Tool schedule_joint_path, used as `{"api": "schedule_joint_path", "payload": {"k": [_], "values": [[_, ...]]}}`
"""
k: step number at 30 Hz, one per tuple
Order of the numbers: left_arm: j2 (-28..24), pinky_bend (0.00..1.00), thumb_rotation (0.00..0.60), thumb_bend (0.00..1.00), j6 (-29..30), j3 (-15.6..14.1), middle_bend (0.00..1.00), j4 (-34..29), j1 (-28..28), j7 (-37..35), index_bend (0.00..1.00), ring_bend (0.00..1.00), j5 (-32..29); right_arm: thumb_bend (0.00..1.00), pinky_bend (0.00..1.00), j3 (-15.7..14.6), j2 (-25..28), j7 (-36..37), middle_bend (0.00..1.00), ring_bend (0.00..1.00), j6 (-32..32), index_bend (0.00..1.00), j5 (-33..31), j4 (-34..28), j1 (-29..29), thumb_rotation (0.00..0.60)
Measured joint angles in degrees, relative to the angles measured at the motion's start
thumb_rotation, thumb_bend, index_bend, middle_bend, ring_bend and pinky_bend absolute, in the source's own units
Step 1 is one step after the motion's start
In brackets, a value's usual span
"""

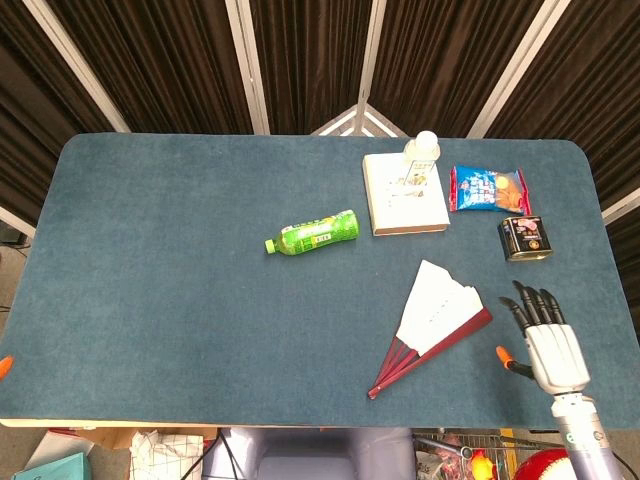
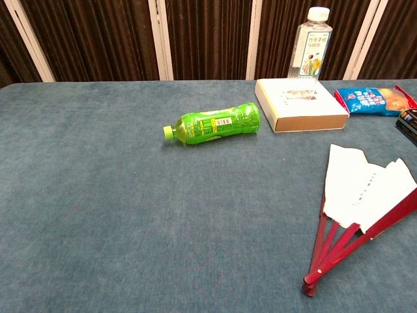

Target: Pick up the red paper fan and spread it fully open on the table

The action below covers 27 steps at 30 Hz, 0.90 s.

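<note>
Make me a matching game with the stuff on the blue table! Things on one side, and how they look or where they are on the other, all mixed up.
Things:
1. green bottle
2. paper fan
3. water bottle
4. right hand

States:
A. standing upright on the white box
B. lying on its side
C. partly spread, flat on the table
D. holding nothing, beside the fan

Pairs: 1-B, 2-C, 3-A, 4-D
</note>
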<state>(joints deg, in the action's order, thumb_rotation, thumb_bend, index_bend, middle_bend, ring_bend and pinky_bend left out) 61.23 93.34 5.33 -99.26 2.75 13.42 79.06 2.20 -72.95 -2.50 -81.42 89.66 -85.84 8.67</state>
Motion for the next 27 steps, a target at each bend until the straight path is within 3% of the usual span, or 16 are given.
{"api": "schedule_joint_path", "payload": {"k": [17,27], "values": [[-0.9,0.0,0.6,0.08,0.5,0.6,0.0,-0.1,0.6,-2.2,0.09,0.0,-1.1,0.28,0.08,-2.8,-9.3,-1.3,0.05,0.07,2.5,0.37,3.9,8.4,2.0,0.6],[-0.8,0.0,0.6,0.08,0.4,0.8,0.0,-0.3,0.5,-1.7,0.09,0.0,-1.8,0.28,0.08,-2.9,-13.7,-1.8,0.05,0.07,5.5,0.4,3.2,13.1,3.8,0.6]]}}
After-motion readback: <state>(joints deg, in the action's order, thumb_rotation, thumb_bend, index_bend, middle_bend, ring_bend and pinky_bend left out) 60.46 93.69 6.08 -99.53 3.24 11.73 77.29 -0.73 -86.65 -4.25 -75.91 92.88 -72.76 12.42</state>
